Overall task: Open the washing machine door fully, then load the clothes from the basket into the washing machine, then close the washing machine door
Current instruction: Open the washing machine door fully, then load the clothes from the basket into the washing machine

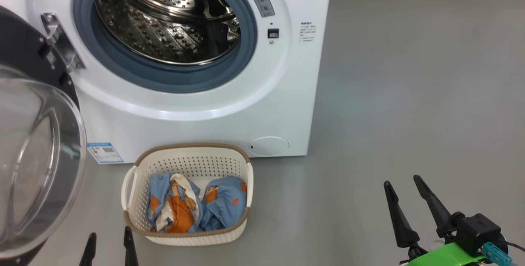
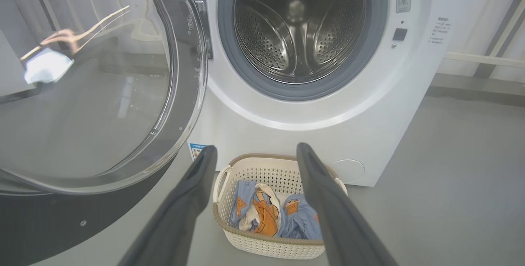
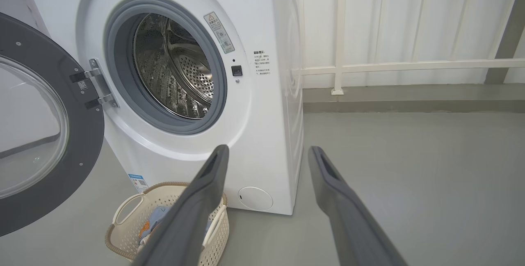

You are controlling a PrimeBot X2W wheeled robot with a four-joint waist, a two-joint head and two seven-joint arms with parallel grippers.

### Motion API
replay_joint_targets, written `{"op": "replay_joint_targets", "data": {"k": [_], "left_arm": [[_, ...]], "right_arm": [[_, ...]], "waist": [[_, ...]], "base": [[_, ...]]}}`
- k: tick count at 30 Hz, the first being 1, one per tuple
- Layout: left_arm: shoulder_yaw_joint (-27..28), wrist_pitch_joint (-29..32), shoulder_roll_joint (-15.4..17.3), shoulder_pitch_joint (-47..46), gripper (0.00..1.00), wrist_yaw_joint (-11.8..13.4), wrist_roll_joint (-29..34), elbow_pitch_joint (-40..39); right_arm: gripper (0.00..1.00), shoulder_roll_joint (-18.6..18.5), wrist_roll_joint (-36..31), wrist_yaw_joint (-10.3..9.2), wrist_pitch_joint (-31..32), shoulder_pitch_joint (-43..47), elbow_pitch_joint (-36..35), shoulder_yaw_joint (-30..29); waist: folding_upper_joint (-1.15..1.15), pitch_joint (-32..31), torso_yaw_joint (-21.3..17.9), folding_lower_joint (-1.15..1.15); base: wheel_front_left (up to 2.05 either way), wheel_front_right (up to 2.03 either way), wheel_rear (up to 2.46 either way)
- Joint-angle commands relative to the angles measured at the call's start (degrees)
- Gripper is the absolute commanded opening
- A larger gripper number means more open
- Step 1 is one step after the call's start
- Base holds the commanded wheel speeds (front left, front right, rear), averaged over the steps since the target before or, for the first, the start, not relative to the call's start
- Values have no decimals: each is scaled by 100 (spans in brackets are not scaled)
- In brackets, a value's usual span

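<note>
The white washing machine (image 1: 229, 106) stands ahead with its steel drum (image 1: 168, 16) bare. Its door (image 1: 37, 143) hangs swung open at the left, glass bowl facing out; it also shows as the door (image 2: 82, 94) and the door (image 3: 37, 135). On the floor before the machine sits the cream basket (image 1: 192, 161), holding the light blue printed clothes (image 1: 197, 208). My left gripper (image 1: 109, 237) is open, low and just left of the basket; its wrist view frames the basket (image 2: 250, 171) and clothes (image 2: 266, 217) between the fingers. My right gripper (image 1: 406, 186) is open over bare floor at the right.
Grey floor (image 1: 410, 94) stretches to the right of the machine. A white railing (image 3: 389, 67) and wall base run behind. A blue label (image 1: 104, 152) and a round white cap (image 1: 268, 146) sit low on the machine's front.
</note>
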Motion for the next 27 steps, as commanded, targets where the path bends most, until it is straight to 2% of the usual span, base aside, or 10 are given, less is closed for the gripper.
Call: {"op": "replay_joint_targets", "data": {"k": [1,9,27], "left_arm": [[182,-76,78,-281,100,30,-31,-97],[212,-108,78,-329,100,39,-49,-173],[151,-127,42,-446,100,14,-72,-84]], "right_arm": [[100,-48,-7,9,-70,-64,-132,147],[100,-86,35,9,-70,-101,-139,153],[100,-85,79,9,-70,-145,-103,141]], "waist": [[0,7,3,0],[0,71,-3,0],[0,166,-40,0]], "base": [[100,-193,92],[77,-119,41],[4,-4,0]]}}
